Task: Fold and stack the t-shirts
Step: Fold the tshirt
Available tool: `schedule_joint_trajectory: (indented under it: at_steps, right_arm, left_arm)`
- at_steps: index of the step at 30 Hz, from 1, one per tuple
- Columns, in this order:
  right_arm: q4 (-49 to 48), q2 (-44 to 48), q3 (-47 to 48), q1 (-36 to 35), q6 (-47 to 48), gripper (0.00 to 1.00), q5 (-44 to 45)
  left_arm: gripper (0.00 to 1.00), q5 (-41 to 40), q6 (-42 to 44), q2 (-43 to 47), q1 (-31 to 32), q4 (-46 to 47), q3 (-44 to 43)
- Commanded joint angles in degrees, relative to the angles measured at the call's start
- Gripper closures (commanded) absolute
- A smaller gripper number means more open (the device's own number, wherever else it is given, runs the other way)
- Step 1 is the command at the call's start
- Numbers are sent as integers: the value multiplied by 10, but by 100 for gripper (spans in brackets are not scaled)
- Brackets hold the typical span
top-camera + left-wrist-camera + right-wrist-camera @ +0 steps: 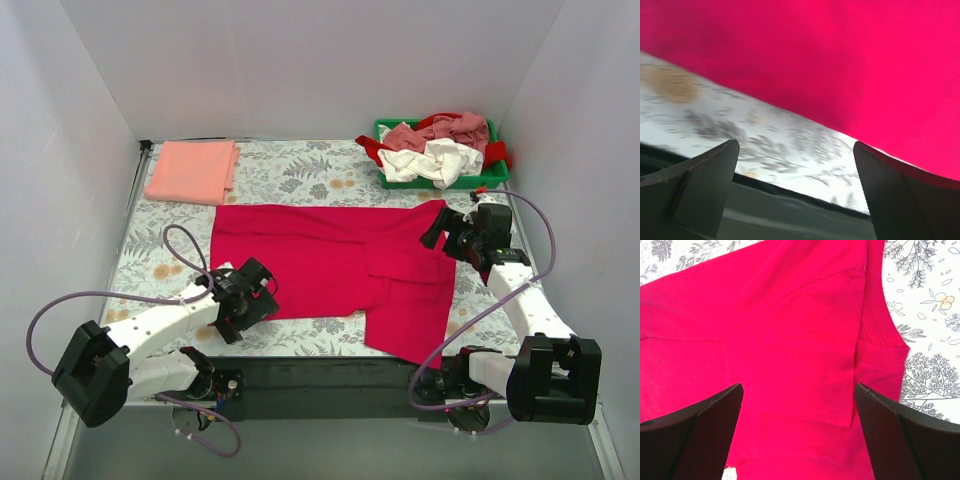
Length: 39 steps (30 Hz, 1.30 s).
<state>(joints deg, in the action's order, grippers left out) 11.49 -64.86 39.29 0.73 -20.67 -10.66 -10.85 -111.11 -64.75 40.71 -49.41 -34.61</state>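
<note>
Table's covered in a floral-print cloth (pixel 290 175) and boxed in by plain pale walls (pixel 300 60) on the left, far and right sides, with a black strip (pixel 330 380) along the near edge. The big crimson t-shirt (pixel 320 260) lies spread across the middle. A folded salmon-pink tee (pixel 192 170) sits far left, and the white tee (pixel 435 160), dusty-pink tee (pixel 465 128) and red tee (pixel 372 150) are heaped in the green bin (pixel 440 185) far right. The left gripper (pixel 795 145) hangs with its jaws wide apart at the crimson shirt's near-left edge, gripping nothing, while the right gripper (pixel 799 386) is spread just as wide over the shirt's far-right part, nothing between its fingers either.
</note>
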Motion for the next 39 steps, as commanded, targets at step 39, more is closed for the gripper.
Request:
schedule_joint_trajectory:
  at_steps: [39]
  right_arm:
    - [-15, -16, -4, 2, 9, 2, 27]
  left_arm:
    - [24, -143, -112, 60, -291, -30, 52]
